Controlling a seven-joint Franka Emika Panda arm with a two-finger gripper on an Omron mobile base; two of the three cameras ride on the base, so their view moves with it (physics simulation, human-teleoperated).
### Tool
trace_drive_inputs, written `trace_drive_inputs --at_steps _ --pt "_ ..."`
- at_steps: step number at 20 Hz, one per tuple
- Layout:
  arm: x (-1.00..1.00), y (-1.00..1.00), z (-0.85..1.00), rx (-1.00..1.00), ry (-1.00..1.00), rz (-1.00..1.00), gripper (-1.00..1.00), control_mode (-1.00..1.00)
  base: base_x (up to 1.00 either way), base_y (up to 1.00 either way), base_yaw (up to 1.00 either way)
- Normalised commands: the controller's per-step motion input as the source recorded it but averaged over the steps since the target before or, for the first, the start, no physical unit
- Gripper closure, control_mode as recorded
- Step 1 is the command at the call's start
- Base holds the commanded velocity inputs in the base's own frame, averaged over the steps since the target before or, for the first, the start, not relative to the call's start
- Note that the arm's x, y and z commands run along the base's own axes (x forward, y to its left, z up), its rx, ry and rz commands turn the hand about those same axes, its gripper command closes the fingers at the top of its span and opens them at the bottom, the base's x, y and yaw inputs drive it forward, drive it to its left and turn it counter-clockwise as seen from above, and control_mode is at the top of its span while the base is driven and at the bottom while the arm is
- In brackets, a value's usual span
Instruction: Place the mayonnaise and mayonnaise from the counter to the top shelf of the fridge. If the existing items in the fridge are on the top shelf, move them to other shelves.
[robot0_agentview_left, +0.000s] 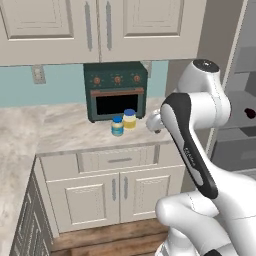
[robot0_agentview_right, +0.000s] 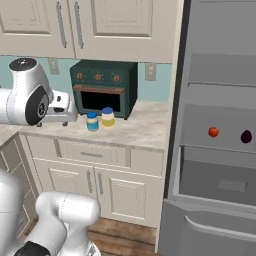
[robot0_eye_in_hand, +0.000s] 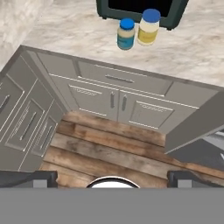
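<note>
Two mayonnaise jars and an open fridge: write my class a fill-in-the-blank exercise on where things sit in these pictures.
1. The two mayonnaise jars stand on the counter in front of the dark green ____.
2. Both jars have lids coloured ____.
3. The red-orange fruit and the purple fruit lie inside the ____.

Missing words: toaster oven; blue; fridge

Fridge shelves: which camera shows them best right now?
The right base view: the open fridge faces it, showing shelves, the red-orange fruit and the purple one. The left base view catches a sliver at its right edge; the hand view, a grey corner.
</note>
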Motion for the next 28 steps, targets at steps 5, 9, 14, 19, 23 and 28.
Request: trace_drive_inputs --at_steps 5,9,14,19,23,28 --pt "0.00 0.00 0.00 0.00 0.00 0.00 -1.00 1.00 0.43 0.04 -0.03" --pt "0.00 0.00 0.00 0.00 0.00 0.00 -1.00 1.00 0.49 0.00 -0.03" --pt "0.04 0.04 -0.01 0.00 0.00 0.00 -1.00 -1.00 0.17 0.05 -0.01" --pt "0.29 0.13 -0.41 0.00 0.00 -0.07 -1.00 -1.00 0.00 0.00 0.00" --pt "0.38 0.01 -0.64 0.00 0.00 -0.10 -1.00 -1.00 0.00 0.00 0.00" --pt "0.40 0.02 -0.63 0.00 -0.05 -0.14 -1.00 -1.00 0.00 0.00 0.00"
